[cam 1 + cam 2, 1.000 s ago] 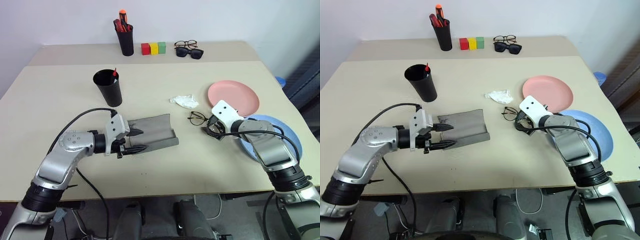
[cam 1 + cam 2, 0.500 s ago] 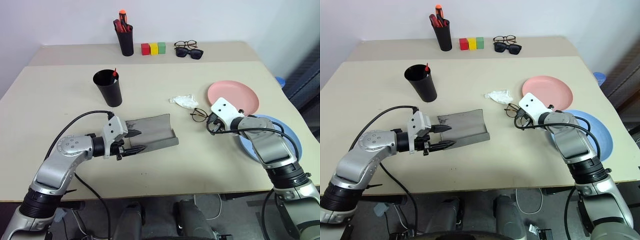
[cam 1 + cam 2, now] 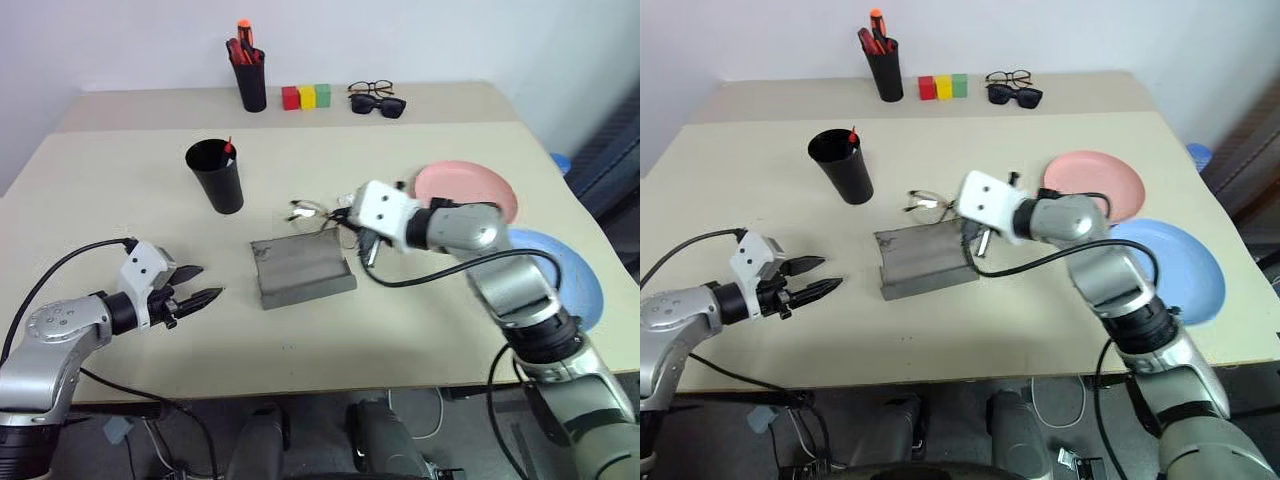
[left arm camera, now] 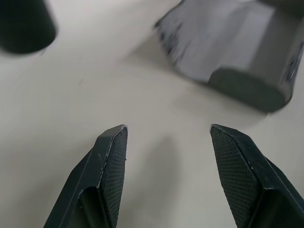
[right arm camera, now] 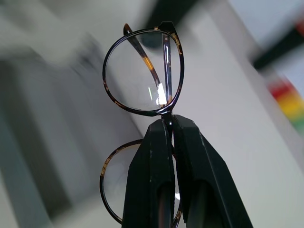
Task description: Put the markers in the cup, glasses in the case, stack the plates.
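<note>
The grey case point(image 3: 300, 268) lies open on the table's middle. Just above its far edge hang the wire-rimmed glasses point(image 3: 310, 210), and my right gripper point(image 5: 166, 124) is shut on their bridge, with one lens point(image 5: 142, 71) standing clear beyond the fingertips. My left gripper point(image 3: 205, 282) is open and holds nothing, a hand's width to the left of the case point(image 4: 237, 57). The black cup point(image 3: 215, 177) stands upright at the back left with a marker's red end point(image 3: 229, 146) poking out of it. The pink plate point(image 3: 470, 190) and the blue plate point(image 3: 565, 275) lie side by side on the right.
Along the far edge stand a black pen holder point(image 3: 250, 80) with orange-red pens, a row of coloured blocks point(image 3: 306, 96), and sunglasses with another pair of spectacles point(image 3: 377, 98). My right arm reaches across the table in front of the pink plate.
My right gripper shut on the glasses, lifted them and carried them left to the case. My left gripper drew back to the left, away from the case.
</note>
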